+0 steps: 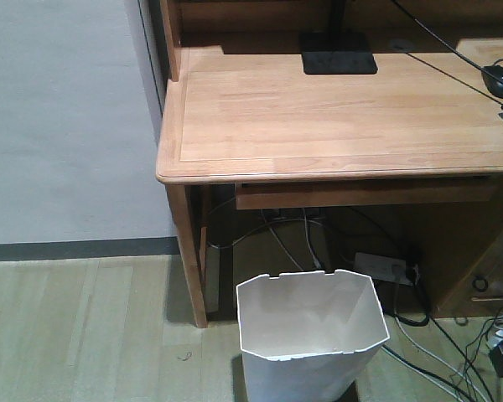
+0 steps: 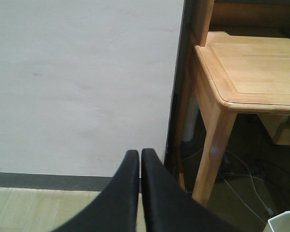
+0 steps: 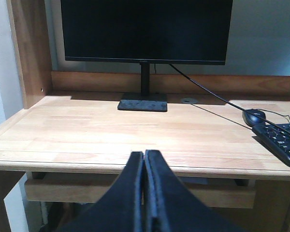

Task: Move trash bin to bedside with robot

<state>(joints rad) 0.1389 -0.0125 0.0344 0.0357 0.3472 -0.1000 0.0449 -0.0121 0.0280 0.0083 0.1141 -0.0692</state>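
Nearest: closed left tool (image 2: 139,154), jaws pressed together on nothing, aimed at the white wall (image 2: 82,82) left of the table's front-left leg (image 2: 212,159). Closed right tool (image 3: 144,157) too, jaws together, empty, facing the table's front edge. Next out: trash bin (image 1: 306,377) upright on the floor (image 1: 84,327), just in front of the table's front edge, toward its left corner, empty inside, untouched by either tool; only a corner of the rim at the lower right of the left wrist view. Behind the bin, under the table: power strip (image 1: 381,266) and loose cables (image 1: 436,352), close to the bin's right side. On the table (image 1: 318,117): monitor stand (image 1: 338,60) at the back edge, mouse (image 3: 254,116) and keyboard (image 3: 280,142) at the right edge, monitor (image 3: 146,29) furthest back. No bed in any view. Judged step: very start, approach before the grasp, nothing of the move done yet. Next move as judged: open one tool, lower to the thin rim, pinch one facet, lift or drag clear of the cables, then turn the base away from the table to find the bedside. Risk: thin wall flexing or tipping under a one-sided grip
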